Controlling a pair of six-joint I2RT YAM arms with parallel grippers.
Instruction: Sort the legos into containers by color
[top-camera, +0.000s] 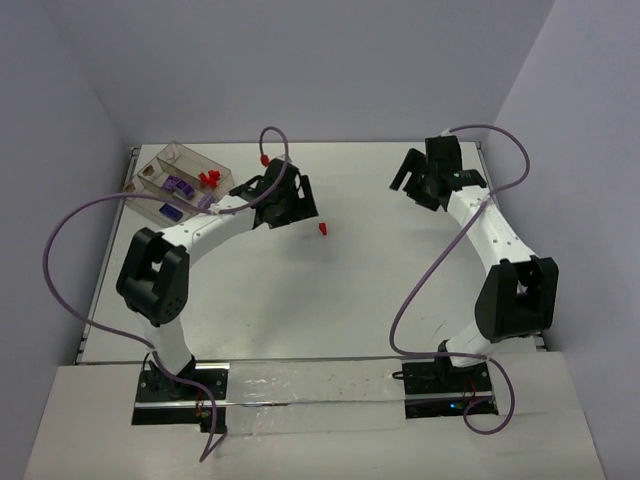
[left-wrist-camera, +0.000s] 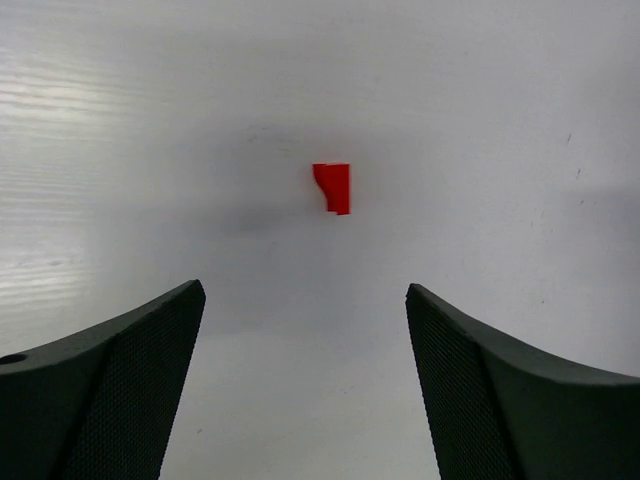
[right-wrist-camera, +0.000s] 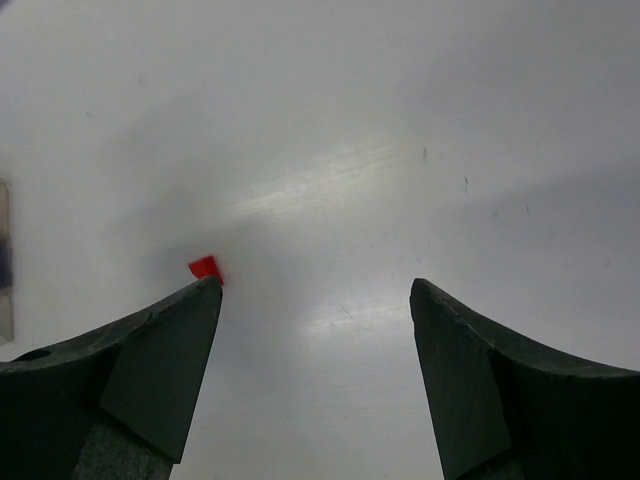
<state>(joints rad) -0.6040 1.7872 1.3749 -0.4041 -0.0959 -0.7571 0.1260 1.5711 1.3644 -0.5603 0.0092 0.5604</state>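
red brick sits loose on the table, just ahead of the left gripper, whose jaws stand wide with nothing in them. looks like the pick-up step: drop down, pinch it, then carry it to the tray slot holding the reds. right gripper is spread and empty too.

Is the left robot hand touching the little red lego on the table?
Apart. In the left wrist view, bare table shows between the left gripper and the red lego ahead of it.
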